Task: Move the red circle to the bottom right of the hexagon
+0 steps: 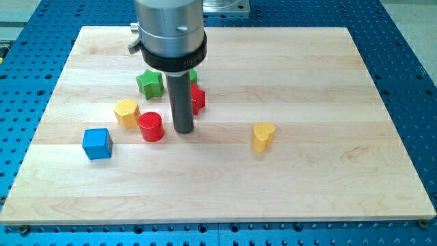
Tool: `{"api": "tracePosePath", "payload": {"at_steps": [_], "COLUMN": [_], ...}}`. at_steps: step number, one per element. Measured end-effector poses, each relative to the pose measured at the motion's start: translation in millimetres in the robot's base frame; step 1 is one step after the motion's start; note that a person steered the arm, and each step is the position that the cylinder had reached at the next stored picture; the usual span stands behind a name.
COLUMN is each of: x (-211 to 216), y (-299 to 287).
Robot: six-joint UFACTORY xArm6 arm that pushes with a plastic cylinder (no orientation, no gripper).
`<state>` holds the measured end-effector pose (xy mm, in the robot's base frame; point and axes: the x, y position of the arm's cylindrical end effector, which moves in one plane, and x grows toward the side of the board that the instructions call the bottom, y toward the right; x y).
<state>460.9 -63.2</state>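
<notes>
The red circle (151, 126) is a short red cylinder left of the board's middle. The yellow hexagon (126, 112) stands just to its upper left, almost touching it. My tip (183, 130) is on the board close to the right of the red circle, with a small gap between them. The rod rises to the grey arm head at the view's top.
A green star (149, 83) lies above the hexagon. A second red block (198, 98) and a green block (193, 76) are partly hidden behind the rod. A blue cube (97, 143) lies at the lower left. A yellow heart (263, 136) lies to the right.
</notes>
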Motion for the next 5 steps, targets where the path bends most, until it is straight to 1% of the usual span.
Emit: {"api": "tracePosePath", "payload": {"at_steps": [1, 2, 3, 4, 5], "x": [-4.1, -3.7, 36.2, 79.6, 114.9], "y": [-36.2, -46.2, -45.6, -24.0, -59.3]}}
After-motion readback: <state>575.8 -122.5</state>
